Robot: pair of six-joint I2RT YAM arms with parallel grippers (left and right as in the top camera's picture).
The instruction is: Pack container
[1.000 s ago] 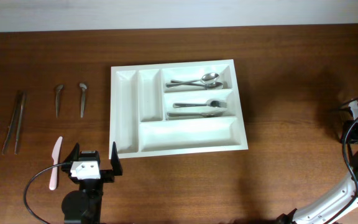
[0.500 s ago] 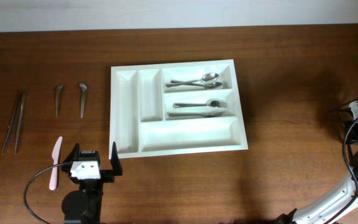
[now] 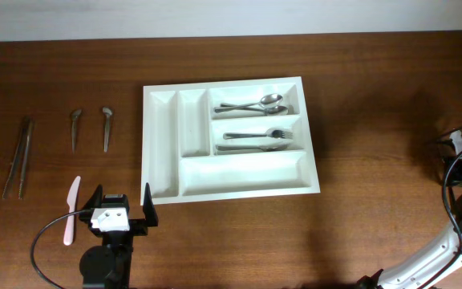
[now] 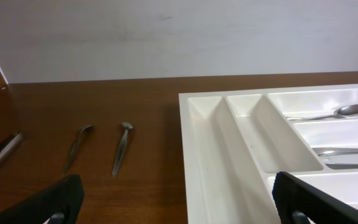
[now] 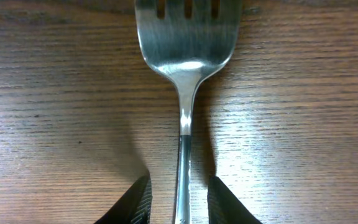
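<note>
— Left gripper (image 3: 122, 193) stands with its jaws spread wide and holds nothing. It sits well above the table (image 3: 375, 120), just off the near-left corner of the container (image 3: 239, 170). And the other arm?
— The right gripper (image 5: 179, 196) is narrowed around a fork (image 5: 185, 37) that lies flat on the wood. One finger stands on each side of the handle with a strip of wood showing between, so it has no grip.
— Where does the container sit?
— Mid-table and flat, with its two narrow slots on the left arm's side. Spoons (image 3: 251, 105) lie in the far long slot, forks (image 3: 255, 136) in the middle one.
— And to its left?
— Long metal tongs (image 3: 18, 156) lie furthest out. A pale knife (image 3: 70, 210) is just beside the left gripper. Between tongs and container lie two short metal pieces (image 3: 74, 128), perhaps small spoons, though they are too small to tell.
</note>
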